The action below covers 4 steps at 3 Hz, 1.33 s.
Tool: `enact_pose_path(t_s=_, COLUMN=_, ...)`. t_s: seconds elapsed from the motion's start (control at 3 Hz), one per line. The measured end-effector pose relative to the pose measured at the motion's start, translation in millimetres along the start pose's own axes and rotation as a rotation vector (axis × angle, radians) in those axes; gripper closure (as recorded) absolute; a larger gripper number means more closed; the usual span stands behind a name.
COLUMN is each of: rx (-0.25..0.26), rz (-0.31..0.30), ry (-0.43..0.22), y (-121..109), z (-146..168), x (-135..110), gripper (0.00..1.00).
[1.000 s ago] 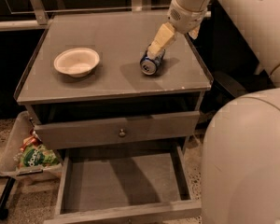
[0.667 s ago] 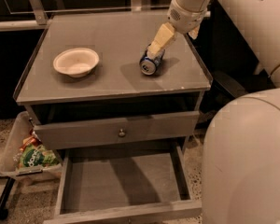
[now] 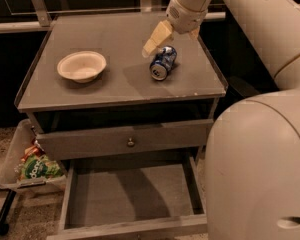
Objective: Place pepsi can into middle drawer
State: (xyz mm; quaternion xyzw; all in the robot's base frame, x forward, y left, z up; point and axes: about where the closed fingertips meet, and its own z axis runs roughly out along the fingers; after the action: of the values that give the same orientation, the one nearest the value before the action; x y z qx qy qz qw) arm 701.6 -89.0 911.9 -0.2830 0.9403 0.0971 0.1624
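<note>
The pepsi can (image 3: 162, 63), blue with a silver top, lies on its side on the grey cabinet top (image 3: 115, 86), right of centre, its top facing the front. My gripper (image 3: 174, 38) hangs just above and behind the can. It is open: one cream finger (image 3: 157, 38) is left of the can's far end and the other shows partly at the right. It holds nothing. The middle drawer (image 3: 125, 228) is pulled out below, low in the view, with a bare grey floor.
A round cream bowl (image 3: 82, 65) sits on the left of the cabinet top. A shut drawer face with a small knob (image 3: 131, 142) is above the open drawer. A bin with snack bags (image 3: 32, 166) stands at the left. My white body (image 3: 260, 169) fills the right.
The visible cream finger has swung left, from over the can's far end to its left side. The can has stayed in place on the cabinet top.
</note>
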Motion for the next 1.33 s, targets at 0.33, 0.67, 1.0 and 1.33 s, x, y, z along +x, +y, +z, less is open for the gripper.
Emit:
enact_pose_path(t_s=0.33, rx=0.003, rz=0.011, ry=0.000, y=12.1, z=3.5, x=-12.4, gripper=0.00)
enact_pose_path(t_s=0.67, rx=0.024, rz=0.025, ry=0.014, y=14.8, z=12.2, x=-19.2, gripper=0.00)
enact_pose_path(t_s=1.0, rx=0.002, rz=0.036, ry=0.010, y=8.0, z=24.3, x=-21.4, gripper=0.00)
enact_pose_path(t_s=1.33, rx=-0.016, rz=0.058, ry=0.021, y=1.7, z=40.5, x=-25.0, gripper=0.00)
